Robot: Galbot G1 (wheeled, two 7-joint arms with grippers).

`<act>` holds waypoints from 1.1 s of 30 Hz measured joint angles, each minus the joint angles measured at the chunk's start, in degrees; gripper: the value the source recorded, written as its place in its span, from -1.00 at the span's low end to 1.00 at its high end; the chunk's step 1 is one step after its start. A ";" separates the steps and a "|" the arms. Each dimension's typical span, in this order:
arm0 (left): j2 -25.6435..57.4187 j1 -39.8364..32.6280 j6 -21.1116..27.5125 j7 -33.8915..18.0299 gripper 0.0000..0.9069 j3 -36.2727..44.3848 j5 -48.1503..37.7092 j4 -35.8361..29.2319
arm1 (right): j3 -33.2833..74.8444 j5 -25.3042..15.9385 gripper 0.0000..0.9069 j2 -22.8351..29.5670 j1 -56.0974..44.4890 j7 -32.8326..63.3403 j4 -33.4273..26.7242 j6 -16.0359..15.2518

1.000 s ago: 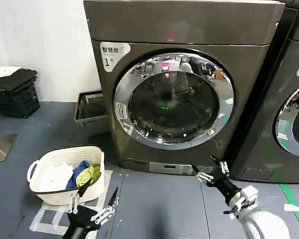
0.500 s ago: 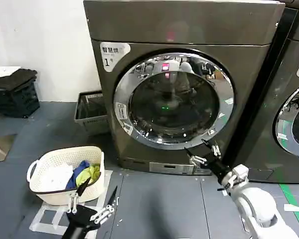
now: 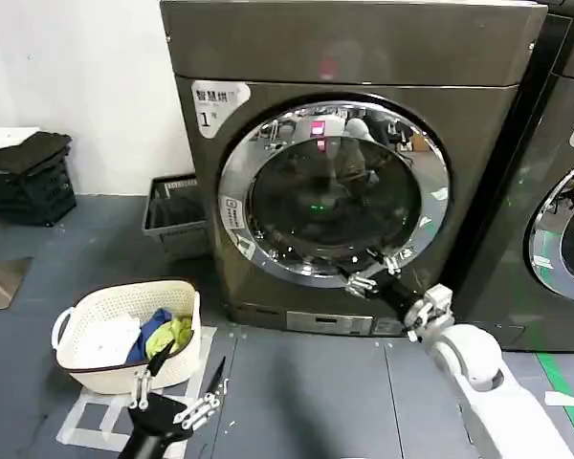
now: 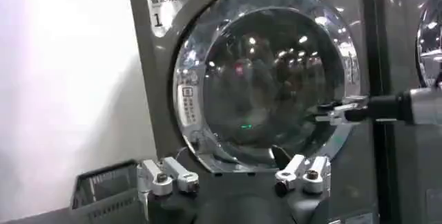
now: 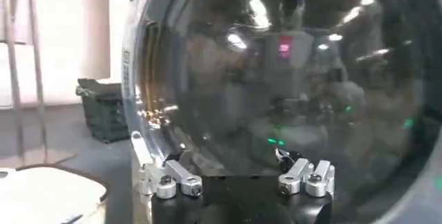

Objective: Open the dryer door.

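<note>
The dryer door [image 3: 331, 193] is a round porthole with a wide chrome ring and dark glass, on the grey-brown machine marked "1". It sits flush in the machine's front. My right gripper [image 3: 368, 271] is open, its fingertips right at the lower right part of the chrome ring. In the right wrist view the dark glass [image 5: 276, 73] is very close ahead of the right gripper [image 5: 235, 178], which holds nothing. My left gripper [image 3: 182, 387] hangs open low over the floor, well short of the door [image 4: 266, 73]. In its own wrist view the left gripper [image 4: 235, 179] is empty.
A white laundry basket [image 3: 81, 359] with clothes stands on the floor at the left, beside my left arm. A grey crate [image 3: 170, 218] sits against the machine's left side and a black crate [image 3: 29, 177] farther left. A second dark machine [image 3: 555, 191] stands at the right.
My right gripper has risen from the floor level and moved left, up to the lower right of the door's chrome ring. The left arm has not moved.
</note>
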 joint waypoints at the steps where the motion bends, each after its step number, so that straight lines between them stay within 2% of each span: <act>1: -0.01 0.01 -0.02 0.05 1.00 0.00 0.03 0.00 | -0.37 0.24 1.00 0.10 0.48 0.08 -0.25 -0.04; 33: -0.73 -0.16 -0.86 1.17 1.00 -0.10 0.25 0.46 | -10.98 3.20 1.00 4.47 14.41 -1.90 -8.17 1.20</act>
